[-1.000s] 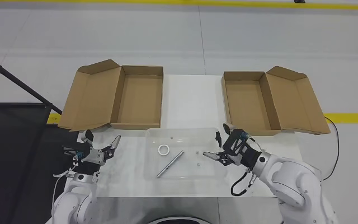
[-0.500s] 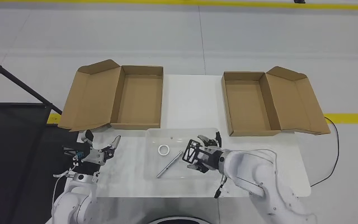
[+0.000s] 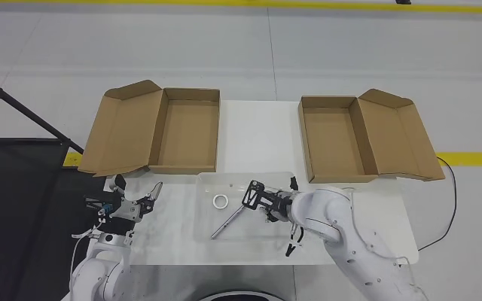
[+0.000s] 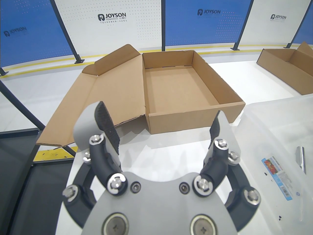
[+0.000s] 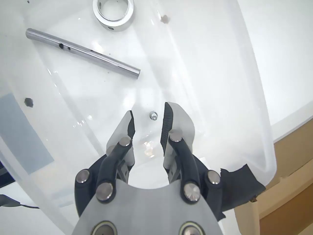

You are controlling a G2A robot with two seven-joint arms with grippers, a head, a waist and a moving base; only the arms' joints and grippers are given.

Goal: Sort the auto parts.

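From above, my right gripper (image 3: 253,199) hangs over the clear tray (image 3: 241,175), with the rod (image 3: 229,220) just beyond its tips. At the left wrist, the left gripper (image 4: 161,128) is released; a printed sticker (image 4: 276,177) lies beside it, too small to read. At the right wrist, half-open fingers (image 5: 167,121) straddle a small bolt (image 5: 153,116); I should descend straight, then close gently.

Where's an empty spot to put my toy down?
Bare white table runs between the left brown cardboard box and the right brown cardboard box, and both box floors are bare too. The clear plastic bin is crowded: a silver metal ring, a silver metal rod, a small bolt, and the right gripper, fingers open, by the bolt.
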